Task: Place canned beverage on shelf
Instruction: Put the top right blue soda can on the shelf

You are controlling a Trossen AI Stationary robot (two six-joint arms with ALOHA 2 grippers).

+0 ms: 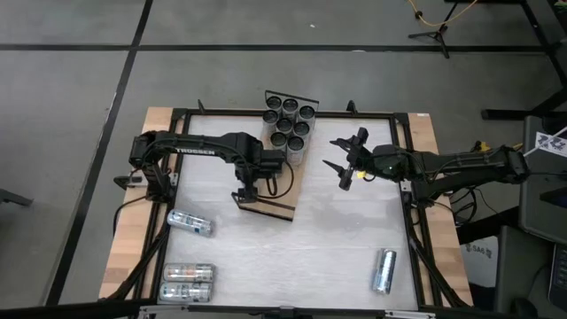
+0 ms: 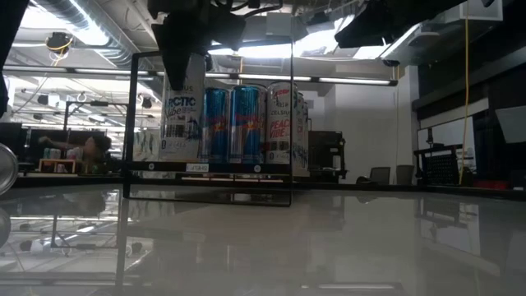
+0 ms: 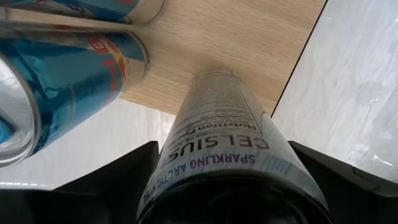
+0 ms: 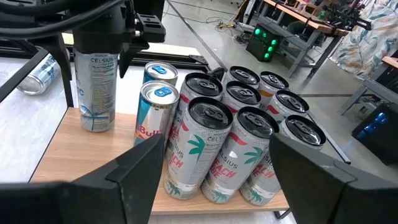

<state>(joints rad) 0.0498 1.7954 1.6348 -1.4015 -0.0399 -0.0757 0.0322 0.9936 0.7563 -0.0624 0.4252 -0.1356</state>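
Observation:
The shelf (image 1: 288,190) is a light-wood board lying aslant on the white table, with a black wire rail at each short end. Several cans (image 1: 289,124) stand clustered at its far end; they also show in the right wrist view (image 4: 230,137). My left gripper (image 1: 268,167) is shut on a white Celsius can (image 4: 95,87) that stands upright on the board just near of the cluster, beside two blue cans (image 4: 155,106). My right gripper (image 1: 344,164) is open and empty, to the right of the shelf and facing the cans. My left gripper pinches the Celsius can's upper part (image 3: 217,168) between its two fingers (image 3: 112,177), one on each side. The fingers come from above, pointing down along the can. The can stands upright with its bottom (image 4: 96,127) on the wooden board.
Loose cans lie on their sides on the table: one near the left edge (image 1: 190,223), two at the near left corner (image 1: 187,281), one at the near right (image 1: 384,270). The black frame (image 1: 409,177) runs round the table. The near half of the shelf is bare wood.

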